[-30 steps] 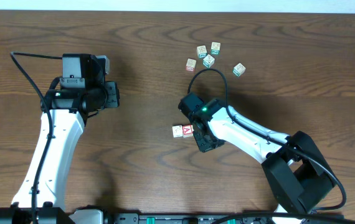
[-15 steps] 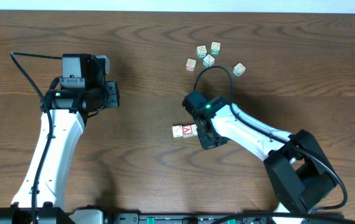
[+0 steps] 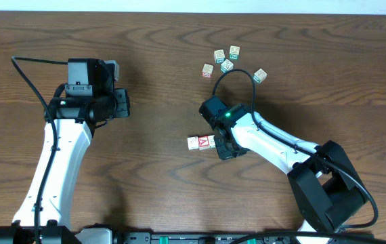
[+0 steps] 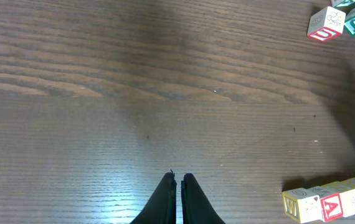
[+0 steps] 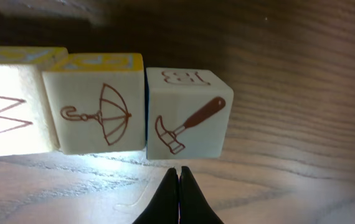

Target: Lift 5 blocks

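At least four blocks stand side by side in a row [image 3: 198, 143] at the table's middle; one has a red face with a white "A" [image 4: 331, 205]. In the right wrist view three of them show a zigzag print, an umbrella [image 5: 94, 111] and a hammer [image 5: 186, 122]. My right gripper [image 5: 179, 169] is shut and empty, its tips low over the wood just in front of the hammer block; from overhead it [image 3: 219, 145] covers the row's right end. Several more blocks [image 3: 227, 66] lie scattered at the far side. My left gripper [image 4: 177, 177] is shut and empty over bare wood.
The left arm [image 3: 88, 102] hangs over the table's left half, far from all blocks. The right arm's black cable [image 3: 237, 76] loops close to the far cluster. Three of the far blocks [image 4: 327, 23] show at the top right of the left wrist view.
The right arm's wrist has shifted slightly toward the far right. The row of blocks and the left arm have not moved. Both grippers stay shut.
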